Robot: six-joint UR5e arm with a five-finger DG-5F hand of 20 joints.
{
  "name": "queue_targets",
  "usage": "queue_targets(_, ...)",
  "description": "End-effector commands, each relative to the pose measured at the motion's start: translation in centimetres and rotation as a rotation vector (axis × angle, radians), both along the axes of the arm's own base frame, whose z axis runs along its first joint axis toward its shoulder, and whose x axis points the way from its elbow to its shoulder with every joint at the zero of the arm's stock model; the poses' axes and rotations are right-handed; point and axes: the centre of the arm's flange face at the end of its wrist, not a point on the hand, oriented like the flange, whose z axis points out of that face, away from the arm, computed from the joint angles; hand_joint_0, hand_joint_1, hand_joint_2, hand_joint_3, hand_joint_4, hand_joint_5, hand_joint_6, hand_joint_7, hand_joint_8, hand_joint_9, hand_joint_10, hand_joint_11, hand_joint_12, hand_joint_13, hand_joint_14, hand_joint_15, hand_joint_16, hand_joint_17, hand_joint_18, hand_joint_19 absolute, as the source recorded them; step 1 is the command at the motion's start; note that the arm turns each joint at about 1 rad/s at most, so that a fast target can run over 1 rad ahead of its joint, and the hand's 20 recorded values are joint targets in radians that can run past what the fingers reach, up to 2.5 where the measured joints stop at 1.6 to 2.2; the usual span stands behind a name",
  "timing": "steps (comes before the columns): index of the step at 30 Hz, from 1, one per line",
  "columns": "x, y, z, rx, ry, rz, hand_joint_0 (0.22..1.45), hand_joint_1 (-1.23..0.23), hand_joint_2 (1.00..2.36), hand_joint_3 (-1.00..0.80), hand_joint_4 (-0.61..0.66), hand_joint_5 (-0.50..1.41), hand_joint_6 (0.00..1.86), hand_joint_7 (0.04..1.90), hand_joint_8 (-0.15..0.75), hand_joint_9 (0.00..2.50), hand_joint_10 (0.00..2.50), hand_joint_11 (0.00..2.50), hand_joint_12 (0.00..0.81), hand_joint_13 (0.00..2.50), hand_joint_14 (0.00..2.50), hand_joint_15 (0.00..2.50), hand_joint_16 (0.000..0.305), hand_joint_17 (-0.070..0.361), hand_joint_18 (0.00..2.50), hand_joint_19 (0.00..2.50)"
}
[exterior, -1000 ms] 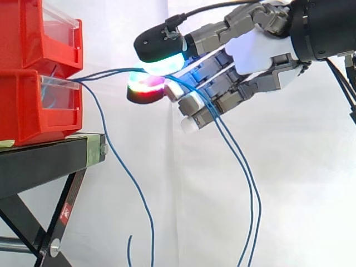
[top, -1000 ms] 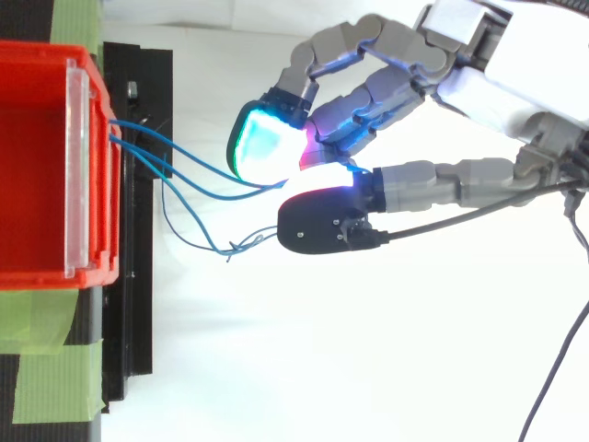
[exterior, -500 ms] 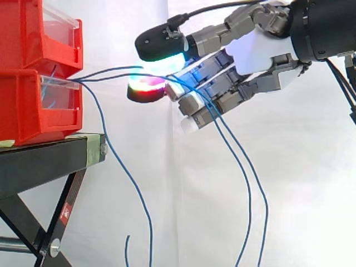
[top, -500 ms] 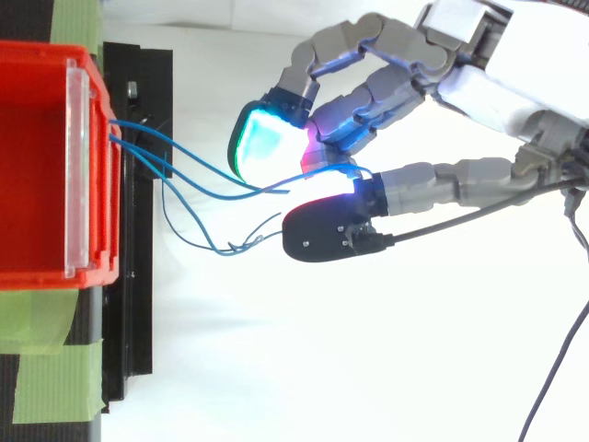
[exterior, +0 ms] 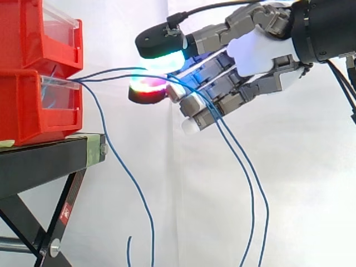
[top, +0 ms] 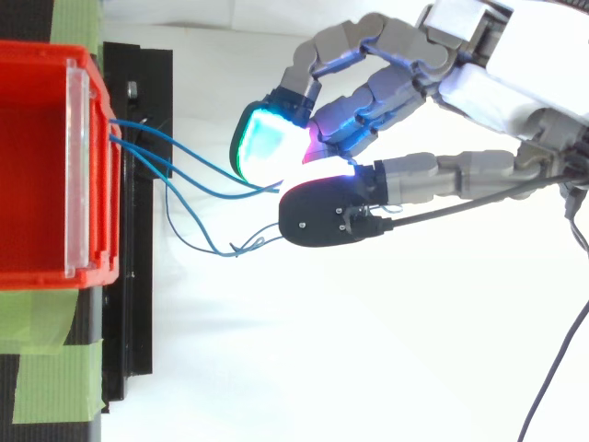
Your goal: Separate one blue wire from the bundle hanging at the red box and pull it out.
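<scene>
white curtain [exterior: 311, 167], hand [exterior: 256, 53] pinched shut on blue wires [exterior: 111, 71], near red box [exterior: 22, 111]

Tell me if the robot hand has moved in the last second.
No: in the side view the robot hand has stayed in place, near the red bins, still pinching the wires.

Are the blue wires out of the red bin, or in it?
In it: the thin blue wires run from the lower red plastic bin to the robot hand, pinched between its glowing pads.
</scene>
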Motion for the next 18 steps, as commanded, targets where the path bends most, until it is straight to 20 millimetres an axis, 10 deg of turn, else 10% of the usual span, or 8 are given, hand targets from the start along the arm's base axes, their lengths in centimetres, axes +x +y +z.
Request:
queue_targets(1, 0.01, 0.02, 0.03, 0.001, -0.002, 0.000, 0.67, -0.83, 1.02, -0.28, 0.18, -0.22, 0.89, 0.81, 0.293, 0.91, 0.01, 1.36, 0.368, 1.02, 0.01, 1.44, 0.048, 0.108, 0.76, 0.53)
queue_targets(18, 0.03, 0.04, -0.11, 0.000, 0.000, 0.002, 0.62, -0.78, 1.01, -0.31, 0.18, -0.22, 0.89, 0.80, 0.291, 0.89, 0.01, 1.36, 0.363, 1.00, 0.01, 1.44, 0.048, 0.108, 0.74, 0.54)
